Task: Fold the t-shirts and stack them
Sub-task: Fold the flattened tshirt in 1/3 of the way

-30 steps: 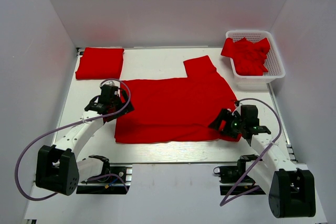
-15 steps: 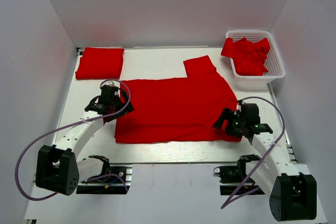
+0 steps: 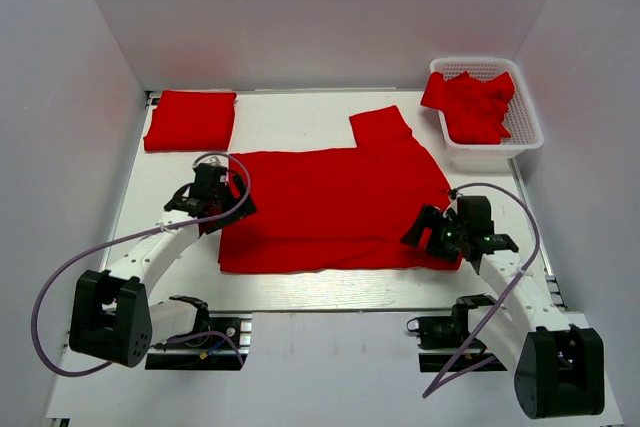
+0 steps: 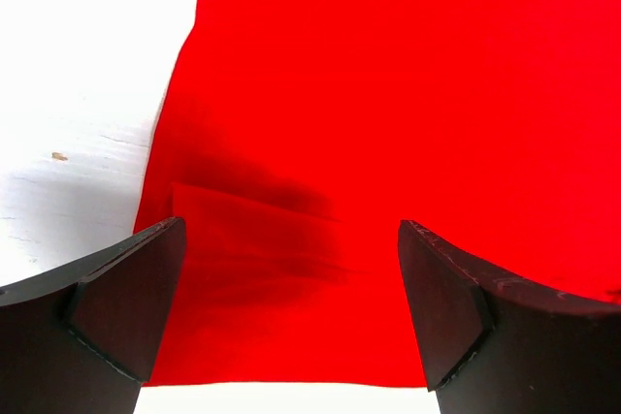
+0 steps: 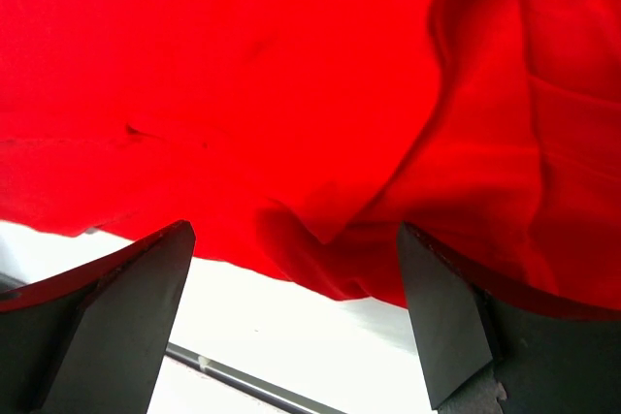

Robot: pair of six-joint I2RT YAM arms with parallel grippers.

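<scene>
Centrally, a bright red short-sleeved cloth t-shirt (image 3: 335, 207) lies flat across the middle of the white table (image 3: 290, 117). One sleeve juts toward the far side, and a doubled layer runs along the near edge. A second, folded t-shirt (image 3: 190, 119) of the same red cloth sits as a neat rectangle at the far left corner, well apart from the first. More crumpled red t-shirts (image 3: 470, 105) are heaped in a white plastic lattice basket (image 3: 485, 155) at the far right corner.

The left gripper (image 3: 215, 209) is at the flat t-shirt's left edge, its jaws spread wide with nothing between them. In the left wrist view the black fingers (image 4: 126, 288) frame that edge of the cloth (image 4: 408, 94), where a small folded flap shows, with bare table (image 4: 87, 94) to one side.

The right gripper (image 3: 428, 232) is at the t-shirt's near right corner, its jaws likewise spread and empty. In its wrist view, rumpled folds of red cloth (image 5: 243, 75) lie ahead of the dark fingers (image 5: 456, 307), and a strip of white table (image 5: 291, 317) shows below. Whether either gripper touches the cloth cannot be told.
</scene>
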